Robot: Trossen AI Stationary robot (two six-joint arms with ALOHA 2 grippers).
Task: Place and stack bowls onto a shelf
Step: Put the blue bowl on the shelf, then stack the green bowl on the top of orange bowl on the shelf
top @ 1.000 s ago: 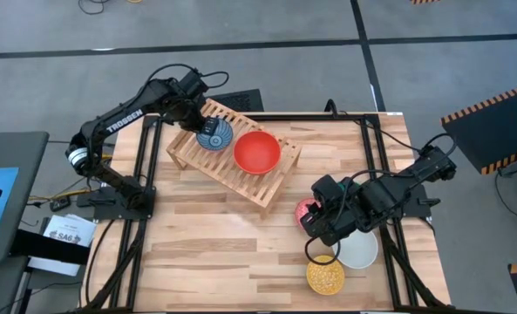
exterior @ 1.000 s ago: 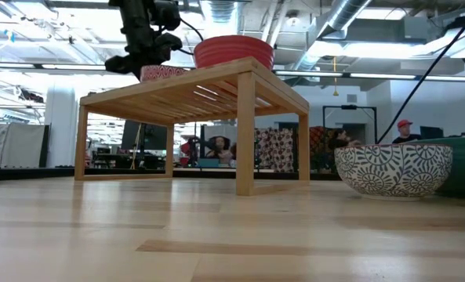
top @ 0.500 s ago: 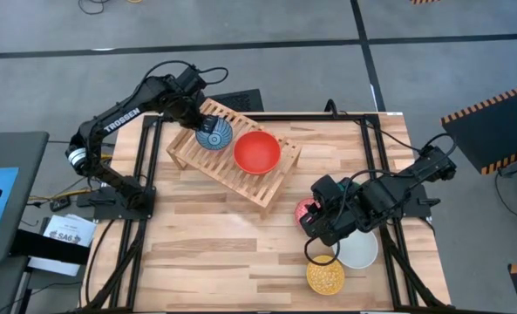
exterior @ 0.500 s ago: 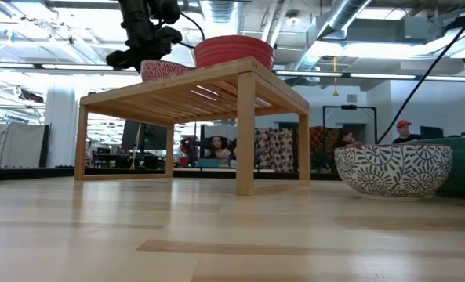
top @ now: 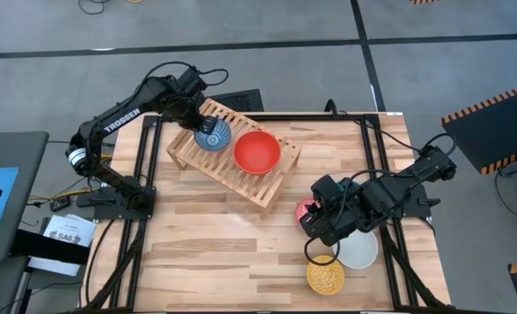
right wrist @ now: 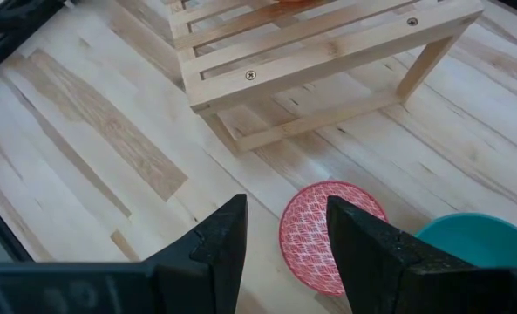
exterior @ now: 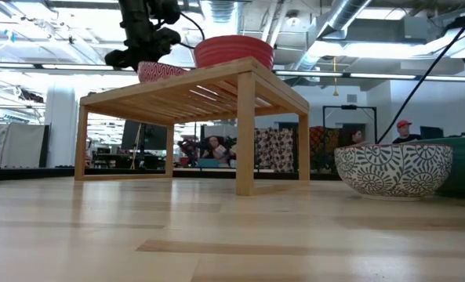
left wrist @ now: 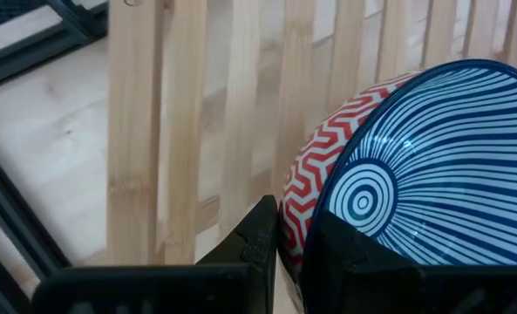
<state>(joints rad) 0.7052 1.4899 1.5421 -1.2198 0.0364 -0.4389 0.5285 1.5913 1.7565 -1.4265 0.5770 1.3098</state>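
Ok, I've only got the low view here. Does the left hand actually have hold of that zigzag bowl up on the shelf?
Observer: Yes. The left hand is shut on the zigzag bowl at its rim, one finger inside and one outside, over the shelf slats.
Operator: What's inside it?
Observer: Just a blue and white striped pattern.
Operator: And the right hand?
Observer: The right hand hangs open above the pink bowl on the table, beside the teal bowl.
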